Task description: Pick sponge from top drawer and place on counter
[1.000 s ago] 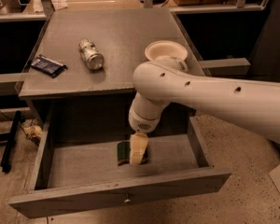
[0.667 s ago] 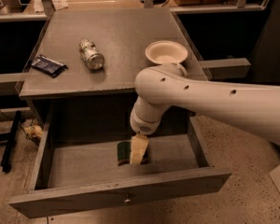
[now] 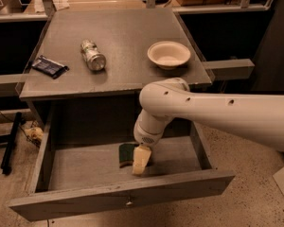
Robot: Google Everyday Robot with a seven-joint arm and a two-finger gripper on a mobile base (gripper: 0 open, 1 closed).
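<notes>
Arm is dropping slightly lower into the top drawer than a second ago, its elbow now hanging just under the counter lip. The sponge isn't shifting; it's lying mid-floor of the drawer. The gripper is sitting against the sponge's right edge, and I can't tell if it's open or clamped. Looks like the grasp is being set, with no lift yet. The drawer's front wall is standing just ahead of the gripper and the lip is overhanging behind, so exit room is mostly upward. The counter is offering bare space between the can and the bowl.
</notes>
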